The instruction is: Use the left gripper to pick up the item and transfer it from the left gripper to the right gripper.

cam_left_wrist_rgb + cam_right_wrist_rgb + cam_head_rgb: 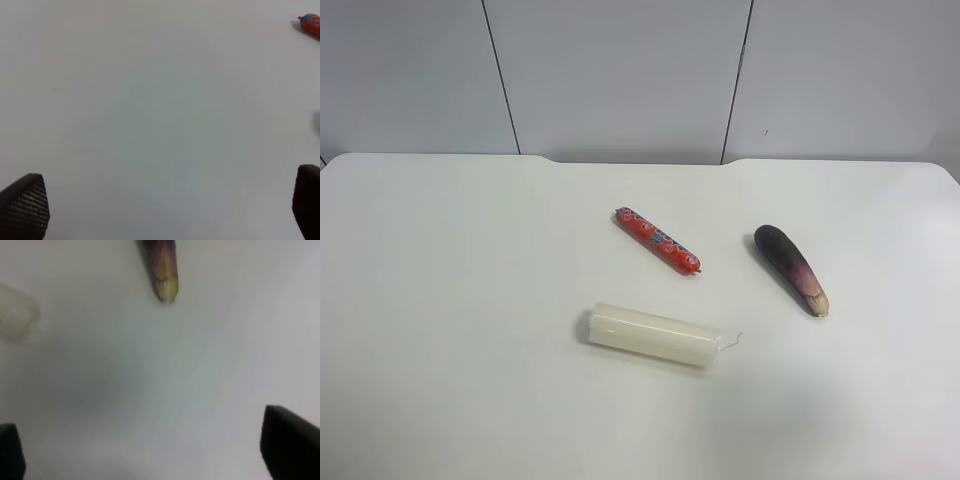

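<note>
Right wrist view, eggplant [164,271] well ahead of open right gripper [150,450]

On the white table [450,300] we see three things lying flat and well apart: a red patterned sausage [657,240] near the middle, a white candle [653,335] on its side closer to the near edge, and a dark purple eggplant [791,268] toward the table's right edge.

no readable text, labels or signs
</note>
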